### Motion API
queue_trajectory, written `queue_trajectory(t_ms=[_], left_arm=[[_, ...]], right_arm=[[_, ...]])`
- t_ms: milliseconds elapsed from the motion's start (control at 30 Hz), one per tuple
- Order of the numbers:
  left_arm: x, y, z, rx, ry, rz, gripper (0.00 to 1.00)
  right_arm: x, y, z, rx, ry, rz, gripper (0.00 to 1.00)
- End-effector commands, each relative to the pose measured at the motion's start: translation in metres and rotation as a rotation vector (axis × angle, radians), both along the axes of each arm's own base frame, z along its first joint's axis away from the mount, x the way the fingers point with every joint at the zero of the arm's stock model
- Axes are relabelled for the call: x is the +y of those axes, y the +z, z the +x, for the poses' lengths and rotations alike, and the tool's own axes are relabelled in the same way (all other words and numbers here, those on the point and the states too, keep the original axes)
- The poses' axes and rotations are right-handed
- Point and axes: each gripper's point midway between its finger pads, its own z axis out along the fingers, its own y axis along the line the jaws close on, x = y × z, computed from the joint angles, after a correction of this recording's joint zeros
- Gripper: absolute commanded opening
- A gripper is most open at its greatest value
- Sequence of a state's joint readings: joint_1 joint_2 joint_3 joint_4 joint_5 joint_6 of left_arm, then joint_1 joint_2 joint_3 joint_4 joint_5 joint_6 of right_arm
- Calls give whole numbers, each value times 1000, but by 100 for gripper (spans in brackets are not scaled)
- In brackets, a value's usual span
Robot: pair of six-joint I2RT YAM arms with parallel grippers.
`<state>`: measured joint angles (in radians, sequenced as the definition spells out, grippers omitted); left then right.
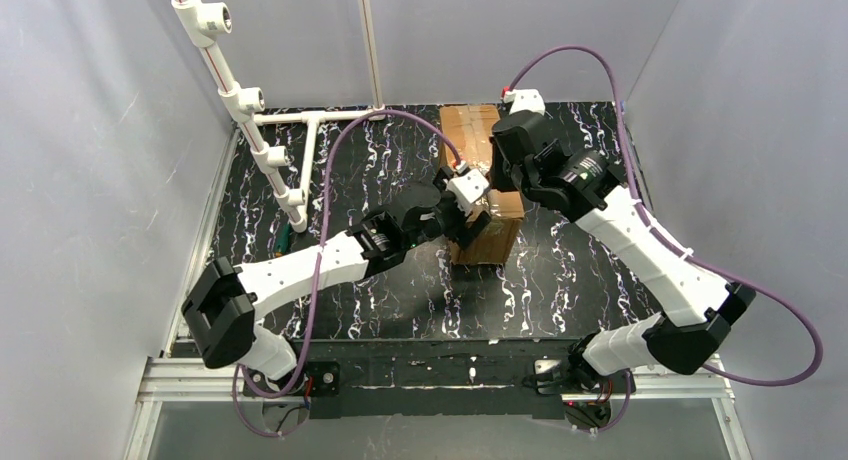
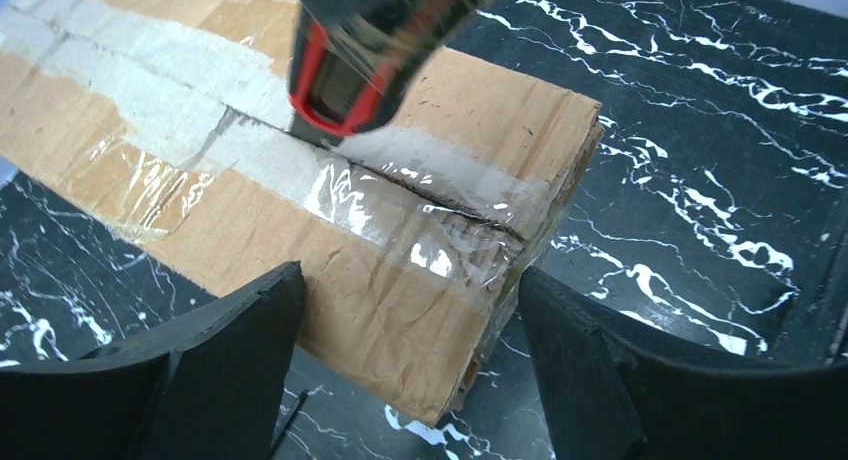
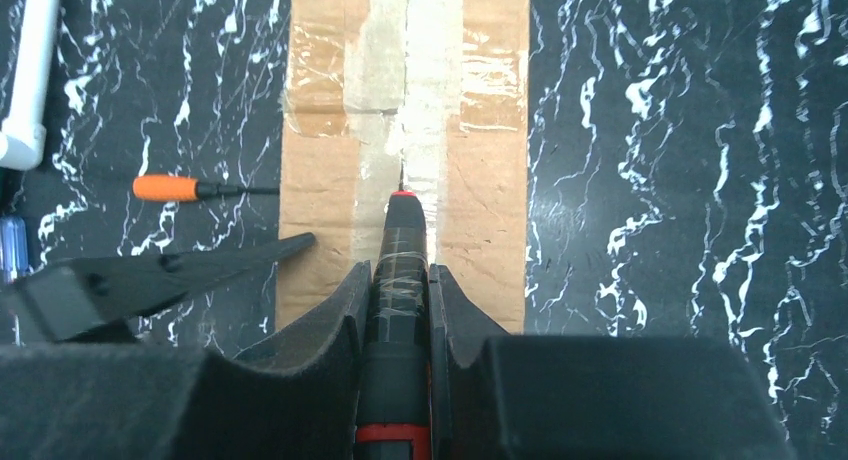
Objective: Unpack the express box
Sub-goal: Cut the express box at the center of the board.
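The express box (image 1: pixel 478 130) is a long brown carton lying lengthwise at the table's middle, with glossy tape along its top seam (image 2: pixel 240 145). My right gripper (image 3: pixel 402 272) is shut on a black and red cutter (image 3: pixel 400 240). The cutter's tip rests on the taped seam (image 3: pixel 415 100) about midway along the box. In the left wrist view the seam looks slit from the cutter (image 2: pixel 345 75) to the near end. My left gripper (image 2: pixel 408 276) is open, with its fingers either side of the box's near end (image 2: pixel 400 320). In the top view it (image 1: pixel 468 220) reaches in from the left.
An orange-handled screwdriver (image 3: pixel 180 188) lies on the black marbled table (image 3: pixel 680 180), left of the box. A white pipe frame (image 1: pixel 262 120) stands at the back left. Grey walls close in the sides and back.
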<state>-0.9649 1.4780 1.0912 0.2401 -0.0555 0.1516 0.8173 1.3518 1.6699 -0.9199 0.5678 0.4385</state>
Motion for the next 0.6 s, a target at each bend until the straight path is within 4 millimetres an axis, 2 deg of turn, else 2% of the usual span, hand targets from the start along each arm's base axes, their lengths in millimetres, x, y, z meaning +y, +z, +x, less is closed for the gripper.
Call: queue_trajectory(t_ms=[0, 167, 300, 400, 433, 567], left_arm=[[18, 23, -9, 36, 27, -99, 81], [31, 45, -28, 61, 3, -175, 86], [40, 52, -34, 295, 27, -306, 88], [49, 44, -22, 524, 125, -368, 89], [50, 36, -21, 601, 161, -355, 88], [49, 21, -6, 716, 291, -350, 89]], right_arm=[[7, -22, -1, 65, 47, -11, 1], [4, -11, 1, 49, 43, -15, 1], [5, 1, 0, 40, 56, -8, 1], [6, 5, 1, 35, 63, -13, 1], [6, 4, 1, 36, 66, -13, 1], [8, 3, 0, 41, 78, -8, 1]])
